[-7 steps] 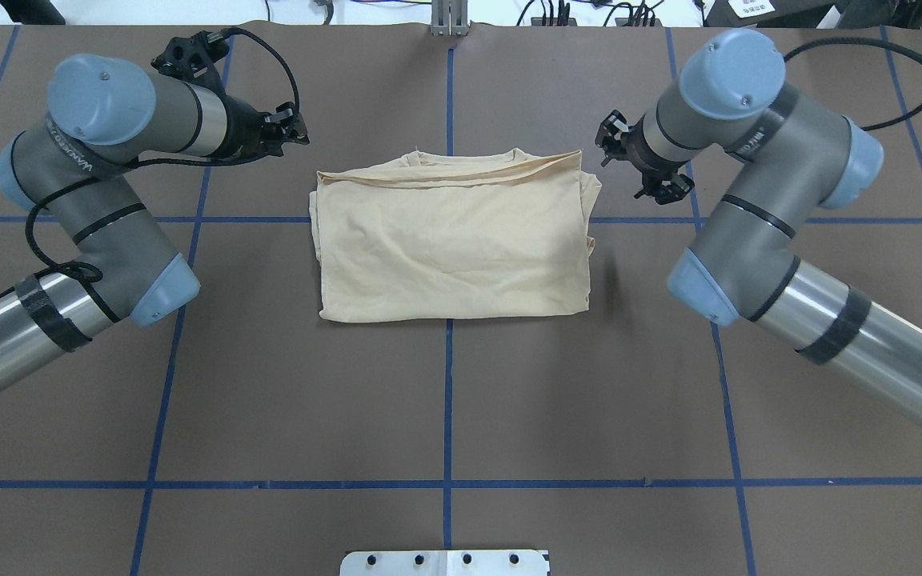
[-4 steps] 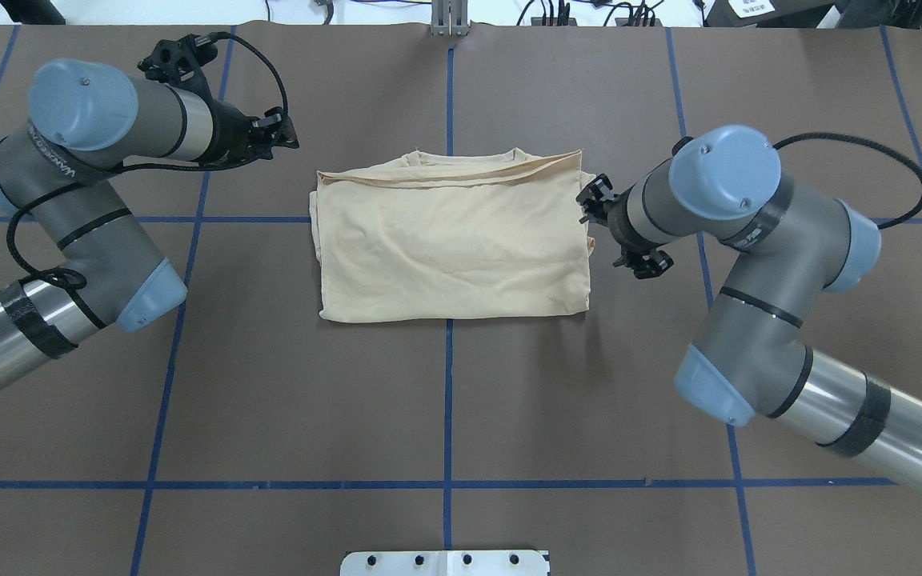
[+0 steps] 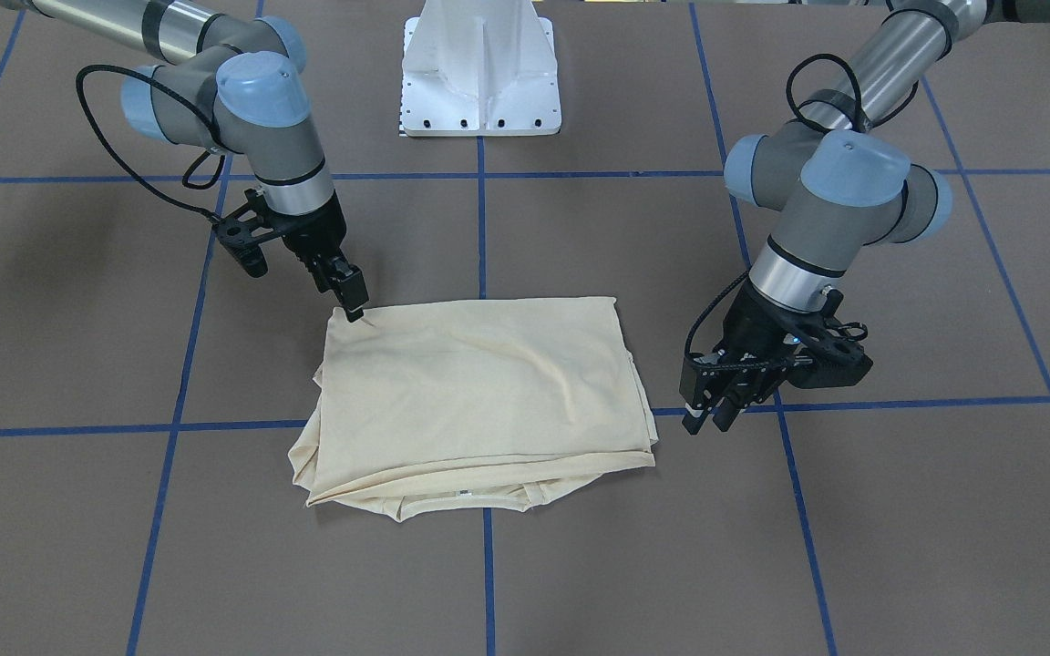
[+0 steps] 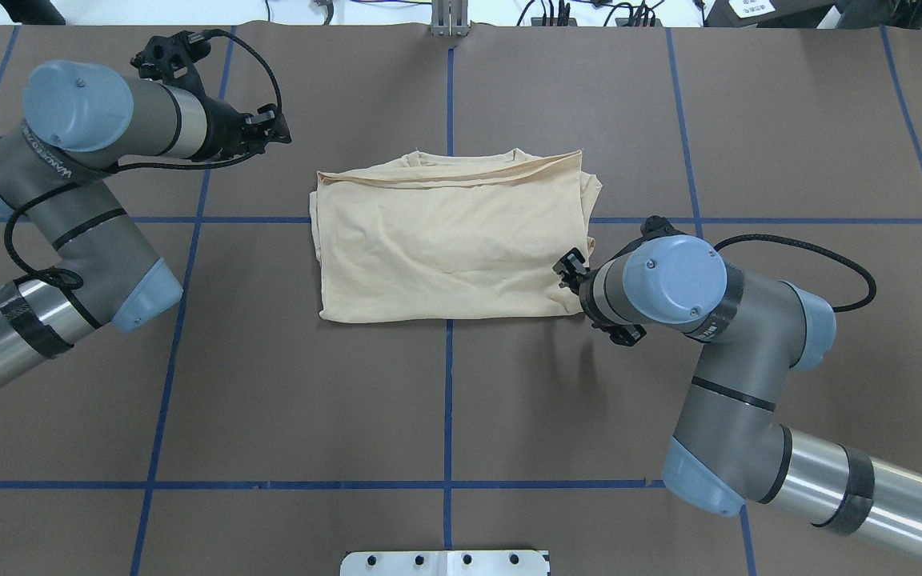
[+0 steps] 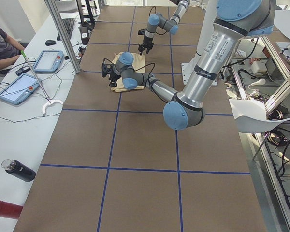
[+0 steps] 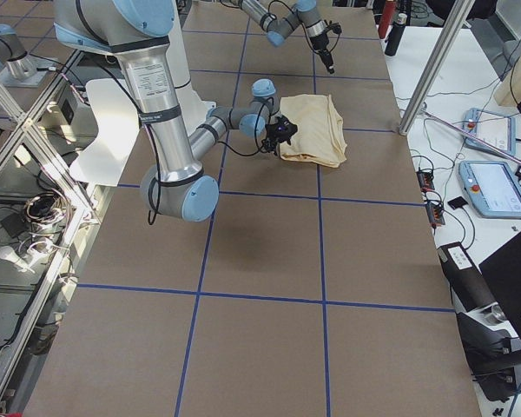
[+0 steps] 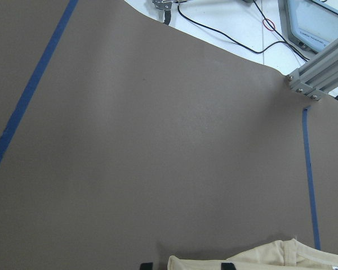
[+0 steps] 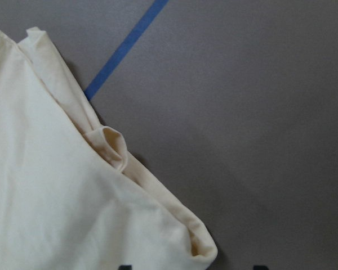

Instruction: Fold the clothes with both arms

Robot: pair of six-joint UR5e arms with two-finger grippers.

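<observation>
The cream-yellow shirt (image 4: 453, 240) lies folded into a rectangle at the table's middle, neckline at the far edge, print hidden. It also shows in the front view (image 3: 479, 392). My right gripper (image 3: 356, 310) is low at the shirt's near right corner. In the right wrist view that corner (image 8: 56, 197) lies between two fingertips that stand apart, so the gripper is open. In the overhead view its wrist hides it. My left gripper (image 4: 273, 132) hovers open and empty off the shirt's far left corner (image 7: 270, 259), and also shows in the front view (image 3: 707, 419).
The brown table mat carries blue tape grid lines (image 4: 449, 400). The white pedestal base (image 3: 479, 82) stands at the robot's side. Tablets (image 5: 48, 60), cables and bottles (image 5: 19, 170) lie on the operators' bench beyond the far edge.
My right arm has swung along the shirt's right edge from its far corner to its near corner and come down low. My left arm has drawn slightly back to the left.
</observation>
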